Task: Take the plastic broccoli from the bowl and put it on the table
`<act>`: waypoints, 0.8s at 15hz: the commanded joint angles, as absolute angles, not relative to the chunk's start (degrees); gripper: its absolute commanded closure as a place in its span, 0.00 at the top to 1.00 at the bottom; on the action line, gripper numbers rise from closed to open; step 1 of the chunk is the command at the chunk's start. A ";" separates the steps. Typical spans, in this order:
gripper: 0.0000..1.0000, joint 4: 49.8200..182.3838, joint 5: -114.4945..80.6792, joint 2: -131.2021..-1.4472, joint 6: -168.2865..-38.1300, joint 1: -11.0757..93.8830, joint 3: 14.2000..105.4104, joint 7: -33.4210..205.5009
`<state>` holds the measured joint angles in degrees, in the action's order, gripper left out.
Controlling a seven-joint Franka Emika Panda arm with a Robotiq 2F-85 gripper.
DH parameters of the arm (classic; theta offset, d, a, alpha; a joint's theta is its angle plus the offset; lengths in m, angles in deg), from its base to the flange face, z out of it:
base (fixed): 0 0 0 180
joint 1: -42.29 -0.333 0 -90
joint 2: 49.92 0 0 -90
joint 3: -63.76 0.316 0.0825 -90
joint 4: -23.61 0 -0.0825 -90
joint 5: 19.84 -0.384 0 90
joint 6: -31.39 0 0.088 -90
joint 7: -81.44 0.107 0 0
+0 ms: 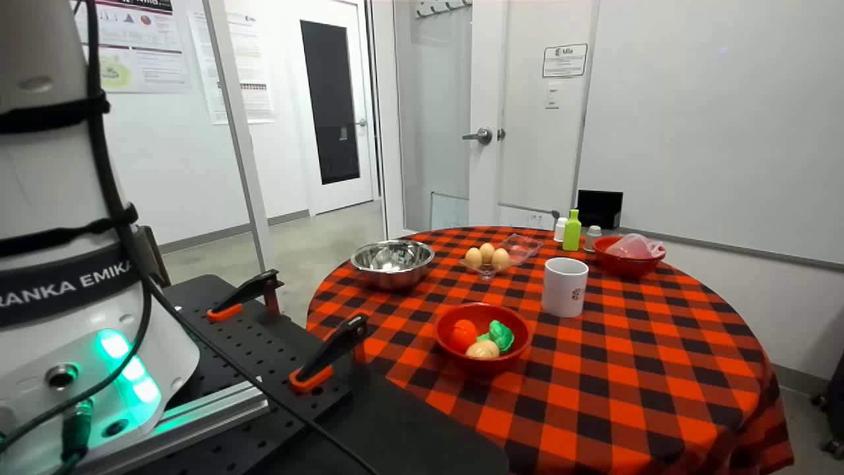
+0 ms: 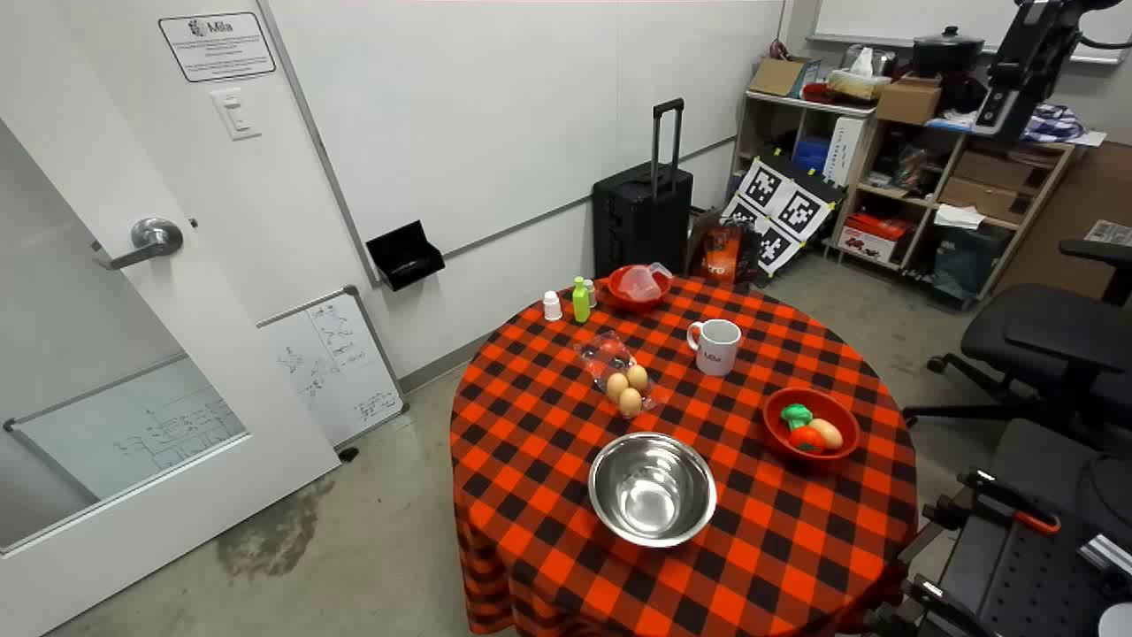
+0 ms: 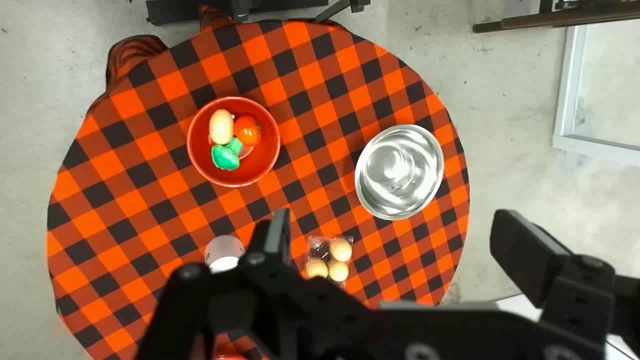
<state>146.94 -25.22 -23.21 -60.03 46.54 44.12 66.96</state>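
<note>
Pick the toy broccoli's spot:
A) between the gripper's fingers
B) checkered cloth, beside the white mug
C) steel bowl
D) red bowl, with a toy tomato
D: in the wrist view the toy broccoli lies inside the red bowl with the toy tomato and a tan egg-shaped piece, while the gripper stands open and empty.

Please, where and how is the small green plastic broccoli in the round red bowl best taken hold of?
I would grip the broccoli by its rounded head, the open gripper coming from straight above, since the wall of the bowl surrounds it. The stem points toward the round red tomato, near the tan oval egg; the wider head faces bare bowl.
</note>
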 commanded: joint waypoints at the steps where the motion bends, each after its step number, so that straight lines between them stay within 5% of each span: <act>1: 1.00 146.79 -25.90 -23.59 -59.87 48.50 45.62 66.24; 12: 1.00 150.52 -32.64 -34.59 -73.29 50.23 44.60 64.13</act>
<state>150.65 -30.09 -30.32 -70.85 49.46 44.41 66.03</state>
